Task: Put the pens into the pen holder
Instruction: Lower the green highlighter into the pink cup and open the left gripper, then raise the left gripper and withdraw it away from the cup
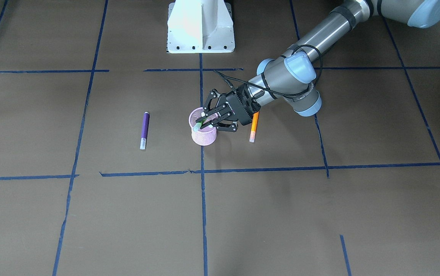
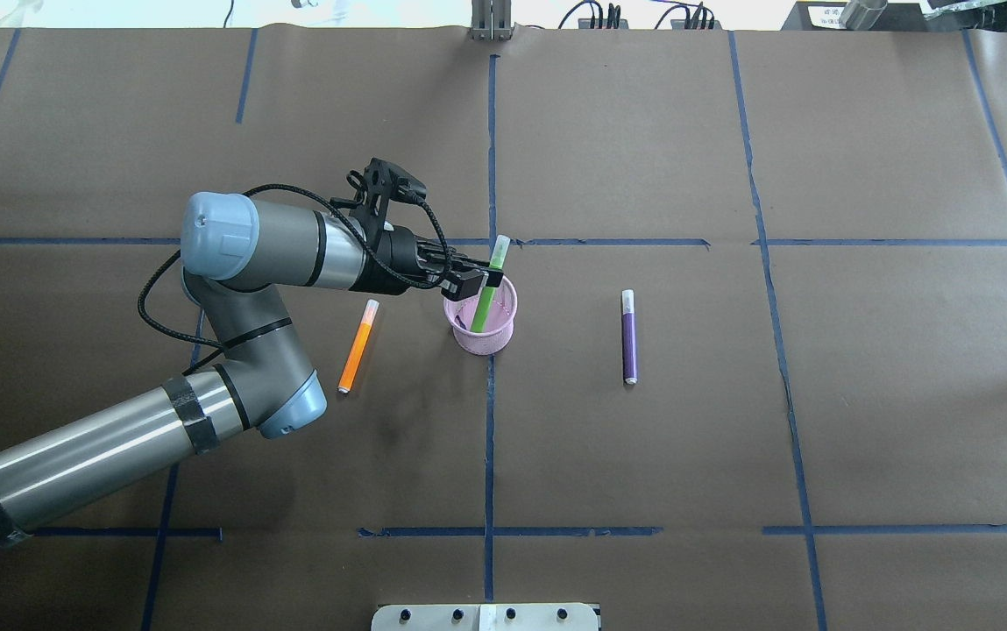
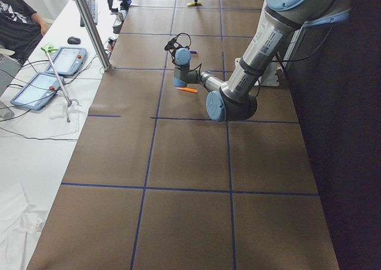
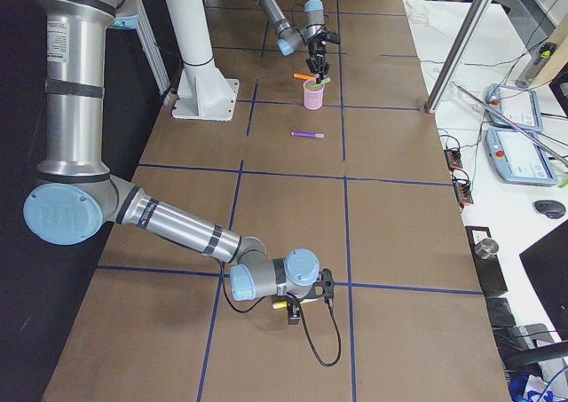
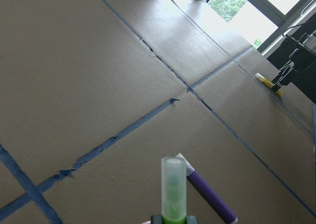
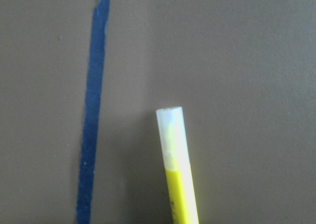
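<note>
Over the table's middle: the left gripper (image 2: 478,282) is clamped on the slim green pen with a pale translucent cap (image 2: 485,305). The pen's lower end already dips inside the small round pink wire-mesh pen holder (image 2: 484,337)!
Pen's lean: tilted, cap end up and sticking out well above the rim.
Step in hand: the drop, by my reading, since the green pen is in the cup's mouth but not let go.
Doing it well: I'd bring the pen nearer upright and lower it further before releasing. Let go at this lean, it could lever on the rim and tip the light cup. The fingers should part only a little, then rise straight up, clear of the rim.
Right gripper (image 4: 295,311): low over the table, well apart from the holder, with a yellow pen with a pale cap (image 6: 178,169) at its fingers. I cannot tell whether they grip it.
Pens, counted: four! There's the green one in hand and the yellow one. An orange pen (image 2: 358,345) lies flat near the holder on the robot's left, and a purple pen (image 2: 629,336) lies flat on its right.
Holders, counted: one, upright on the brown paper-covered table (image 2: 731,421).
Arms, counted: two.
</note>
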Tool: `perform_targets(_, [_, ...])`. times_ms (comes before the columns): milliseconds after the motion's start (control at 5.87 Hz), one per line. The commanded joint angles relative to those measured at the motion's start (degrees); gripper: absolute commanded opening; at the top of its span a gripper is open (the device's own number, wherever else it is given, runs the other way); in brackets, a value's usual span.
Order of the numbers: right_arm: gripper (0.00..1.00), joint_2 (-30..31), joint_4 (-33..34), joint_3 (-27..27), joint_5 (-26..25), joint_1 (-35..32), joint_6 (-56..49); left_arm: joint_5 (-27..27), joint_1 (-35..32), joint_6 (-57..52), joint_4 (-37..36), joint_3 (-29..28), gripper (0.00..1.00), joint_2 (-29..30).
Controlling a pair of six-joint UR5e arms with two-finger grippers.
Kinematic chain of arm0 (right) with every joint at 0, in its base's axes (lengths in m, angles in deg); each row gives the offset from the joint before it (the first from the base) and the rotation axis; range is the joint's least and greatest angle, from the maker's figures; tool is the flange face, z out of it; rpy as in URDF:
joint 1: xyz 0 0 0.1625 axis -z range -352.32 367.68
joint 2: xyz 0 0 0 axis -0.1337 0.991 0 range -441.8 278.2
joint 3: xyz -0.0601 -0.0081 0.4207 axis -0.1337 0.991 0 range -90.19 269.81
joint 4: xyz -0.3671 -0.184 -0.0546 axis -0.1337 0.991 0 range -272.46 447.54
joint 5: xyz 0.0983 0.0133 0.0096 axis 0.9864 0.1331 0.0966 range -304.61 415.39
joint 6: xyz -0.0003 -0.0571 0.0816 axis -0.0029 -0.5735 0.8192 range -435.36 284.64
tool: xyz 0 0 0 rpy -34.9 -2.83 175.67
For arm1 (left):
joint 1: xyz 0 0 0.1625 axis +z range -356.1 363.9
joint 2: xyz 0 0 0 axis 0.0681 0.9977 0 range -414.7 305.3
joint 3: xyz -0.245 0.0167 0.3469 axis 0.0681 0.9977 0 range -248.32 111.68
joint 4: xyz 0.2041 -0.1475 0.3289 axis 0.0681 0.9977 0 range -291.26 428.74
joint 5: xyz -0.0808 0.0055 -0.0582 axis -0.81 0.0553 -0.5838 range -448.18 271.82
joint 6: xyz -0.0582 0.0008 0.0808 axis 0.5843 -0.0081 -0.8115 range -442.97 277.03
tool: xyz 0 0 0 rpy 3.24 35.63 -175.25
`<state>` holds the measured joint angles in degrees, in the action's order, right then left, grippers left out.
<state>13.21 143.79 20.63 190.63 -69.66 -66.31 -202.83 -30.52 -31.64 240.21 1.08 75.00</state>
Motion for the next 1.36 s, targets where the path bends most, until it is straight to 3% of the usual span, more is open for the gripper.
perform_targets(0, [1.0, 0.0, 0.0, 0.01, 0.02, 0.01, 0.09, 1.95, 0.23, 0.34, 0.0, 0.03, 1.0, 0.54])
perform_targets(511, [1.0, 0.0, 0.0, -0.08, 0.02, -0.08, 0.09, 2.05, -1.34, 6.45, -2.35, 0.21, 1.0, 3.25])
perform_targets(681, [1.0, 0.0, 0.0, -0.08, 0.02, 0.0, 0.09, 1.53, -3.27, 6.58, -8.02, 1.69, 1.0, 3.88])
perform_targets(851, [1.0, -0.09, 0.0, -0.08, 0.02, -0.08, 0.09, -2.39, -6.68, 6.5, -18.26, 5.27, 1.0, 5.19])
perform_targets(1192, [1.0, -0.09, -0.09, -0.16, 0.02, -0.08, 0.09, -17.91, -16.07, 5.71, -33.77, 8.72, 1.0, 5.47])
